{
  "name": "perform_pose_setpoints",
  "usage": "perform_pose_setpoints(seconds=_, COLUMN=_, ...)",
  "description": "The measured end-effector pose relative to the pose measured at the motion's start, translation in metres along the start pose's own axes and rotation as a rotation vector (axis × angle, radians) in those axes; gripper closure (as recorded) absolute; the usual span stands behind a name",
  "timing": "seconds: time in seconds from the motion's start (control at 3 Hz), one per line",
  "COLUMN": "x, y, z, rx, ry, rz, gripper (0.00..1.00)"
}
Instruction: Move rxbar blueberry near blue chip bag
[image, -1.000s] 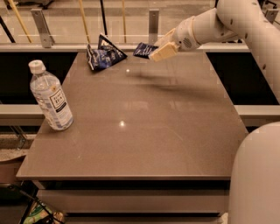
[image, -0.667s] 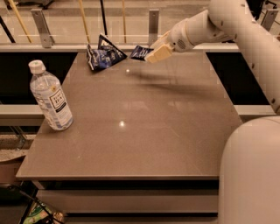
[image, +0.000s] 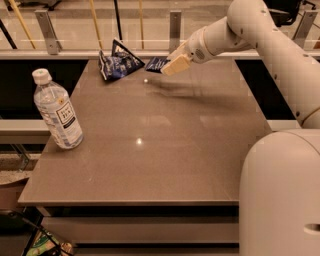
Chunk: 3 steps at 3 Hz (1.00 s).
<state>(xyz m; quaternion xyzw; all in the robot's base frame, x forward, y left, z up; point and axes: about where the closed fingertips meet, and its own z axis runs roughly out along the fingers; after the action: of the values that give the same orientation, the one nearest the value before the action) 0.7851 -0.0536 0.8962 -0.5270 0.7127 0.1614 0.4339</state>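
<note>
The rxbar blueberry (image: 155, 63) is a small flat dark blue bar at the tips of my gripper (image: 167, 68), near the table's far edge. The gripper's tan fingers (image: 175, 64) are shut on its right end and hold it low over the table. The blue chip bag (image: 119, 63) is a wrinkled dark blue and black bag with a pointed corner. It lies on the far left part of the table, just left of the bar, with a small gap between them. My white arm (image: 235, 27) reaches in from the upper right.
A clear water bottle (image: 56, 111) with a white cap stands upright near the brown table's (image: 150, 150) left edge. A railing with posts (image: 174, 27) runs behind the table. Part of my white arm (image: 282, 195) fills the lower right.
My gripper has moved left and slightly down with the bar, bringing it closer to the chip bag. The bottle and the bag have not moved.
</note>
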Motion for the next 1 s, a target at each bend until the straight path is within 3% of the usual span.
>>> perform_pose_setpoints(seconds=1.0, x=0.01, y=-0.006, z=0.05, rx=-0.067, ry=-0.013, rz=0.031, gripper=1.0)
